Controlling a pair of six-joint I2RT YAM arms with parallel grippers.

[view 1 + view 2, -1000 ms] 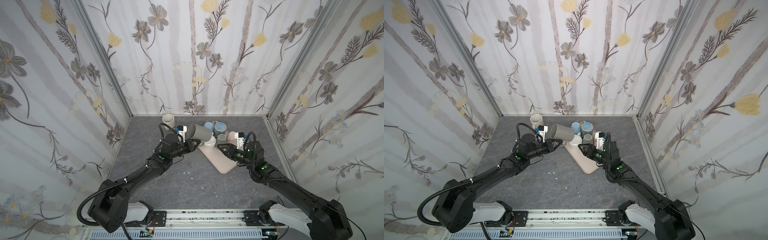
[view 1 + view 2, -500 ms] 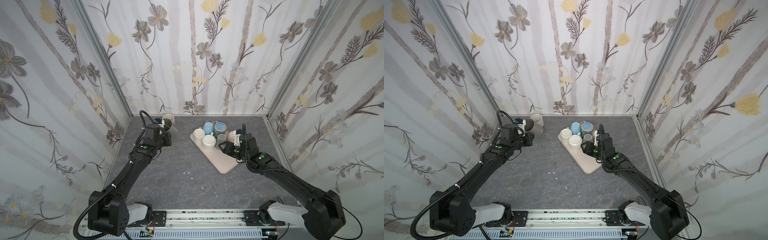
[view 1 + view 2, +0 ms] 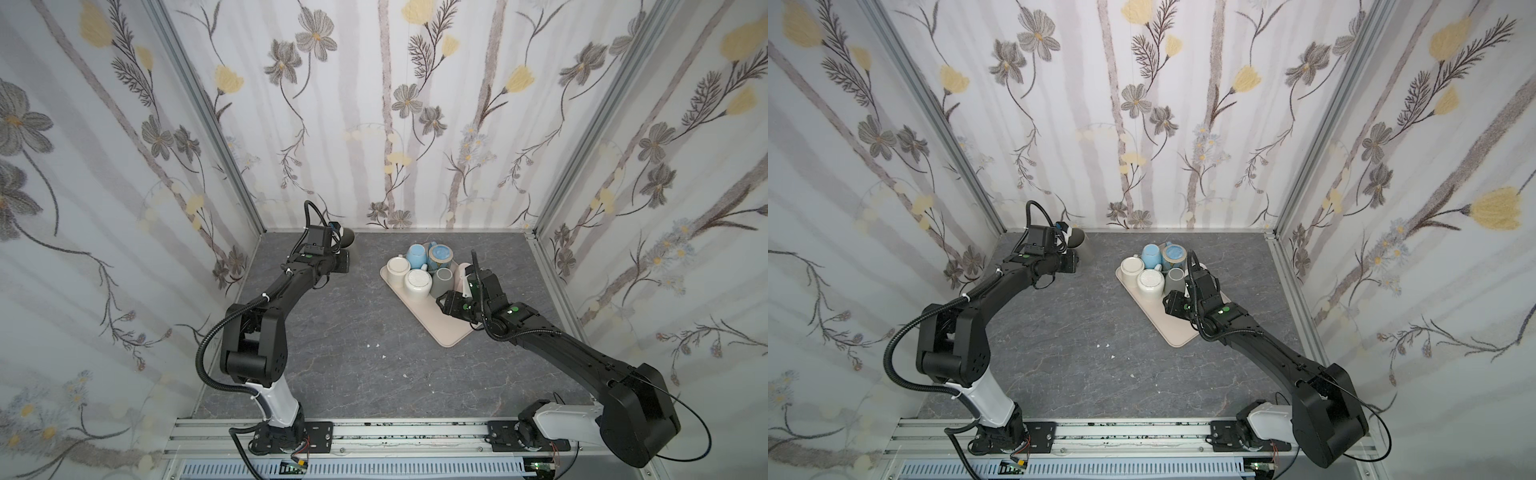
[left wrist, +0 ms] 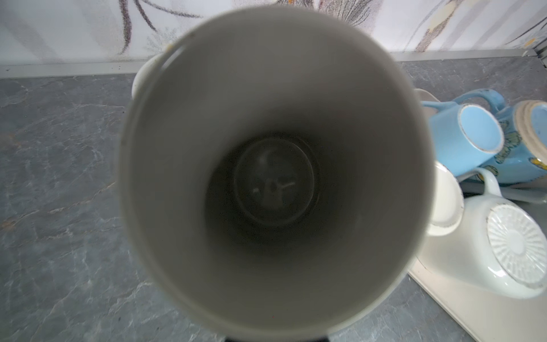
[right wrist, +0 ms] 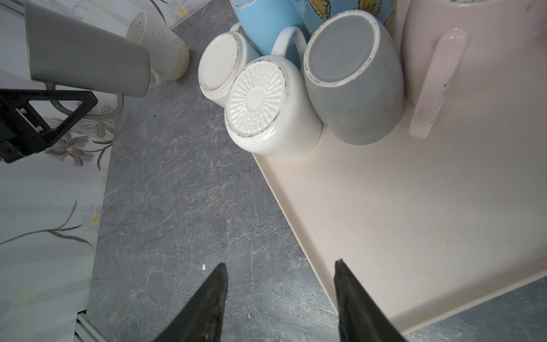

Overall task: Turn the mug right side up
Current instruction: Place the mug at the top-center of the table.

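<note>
"What fills most of the room in there?"

"The grey stone-look table [image 3: 353, 374], boxed in by flowered walls. Two black arms come in from the near rail. The left arm [image 3: 286, 286] stretches to the far left corner and the right arm [image 3: 582, 357] leans in over the tray."

"And the tray?"

"The cream tray [image 3: 453, 336] sits askew, right of the middle. Its far end is crowded with mugs and its near end is bare."

"Where's the mug that needs turning?"

"The tall grey mug [image 5: 85, 56] is held up by the far left corner. It's tipped on its side with its mouth facing the left wrist camera. The left gripper [image 5: 72, 108] is pinched tight on its handle. A speckled mug [image 5: 159, 44] stands on the table just beyond it, off the tray."

"What about the other one?"

"The right gripper [image 5: 279, 265] has its jaws well apart with nothing between them. It hangs over the bare part of the tray, just short of the mugs."

"And those mugs?"

"A ribbed white mug [image 3: 417, 282], a round grey mug [image 3: 443, 278] and a cream mug [image 3: 397, 266] sit bottom up, touching one another. A light-blue mug [image 3: 417, 254] stands bottom up behind them, beside a butterfly mug [image 3: 440, 254]. A pink mug [image 5: 458, 44] is by the round grey one."

"Anything smaller?"

"A few white specks [image 3: 376, 345] on the table."
</note>
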